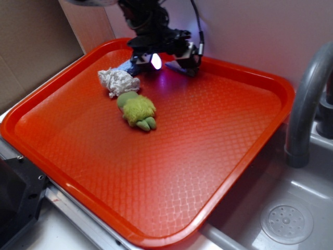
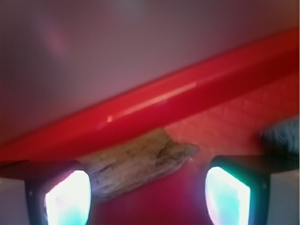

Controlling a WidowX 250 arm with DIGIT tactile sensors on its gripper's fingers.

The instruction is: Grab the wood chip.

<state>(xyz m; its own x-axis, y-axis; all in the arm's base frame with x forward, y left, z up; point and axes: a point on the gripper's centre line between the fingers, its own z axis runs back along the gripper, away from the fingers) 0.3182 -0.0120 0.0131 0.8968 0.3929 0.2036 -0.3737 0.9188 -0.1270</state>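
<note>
From the exterior view, nearest to me is the front rim of the red tray [image 1: 78, 192], its textured floor bare across the whole front half. To the right of it sits a grey sink basin with a round drain cover [image 1: 286, 223] and a grey curved faucet pipe [image 1: 307, 99] rising behind.

Further in, on the tray's left-centre, I see the green plush toy [image 1: 138, 110] lying on its side, and touching it just behind is the white lumpy wad [image 1: 118, 81].

At the far edge of the tray my gripper [image 1: 158, 63] is down low by the back rim, its lamp glowing white and casting a purple tint on the tray. A bit of blue block [image 1: 126, 65] shows beside it on the left.

On the wrist view I have the wood chip [image 2: 136, 164] lying on the tray floor right against the inside of the far rim. The two lit pads [image 2: 68, 199] stand well apart, one at each lower corner. The chip's left end reaches the left pad; its pointed right end stops short of the right pad. So the jaws are spread, with the chip between them and not clamped.
</note>
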